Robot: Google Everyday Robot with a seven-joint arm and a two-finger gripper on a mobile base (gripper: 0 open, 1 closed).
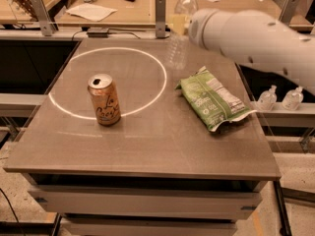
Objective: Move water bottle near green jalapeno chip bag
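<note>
The water bottle (180, 31) is clear with a white cap and a pale label band. It hangs slightly tilted over the far middle of the table. My gripper (184, 25) is at the left end of the white arm (256, 41), which reaches in from the upper right, and it is shut on the bottle; the arm hides most of it. The green jalapeno chip bag (211, 100) lies flat on the right side of the table, in front of and below the bottle.
An orange-tan soda can (104, 100) stands on the left on the near edge of a white ring of light (74, 107). Two tiny clear bottles (280, 98) sit on a shelf to the right of the table (147, 151). A cluttered desk (123, 6) lies behind the table.
</note>
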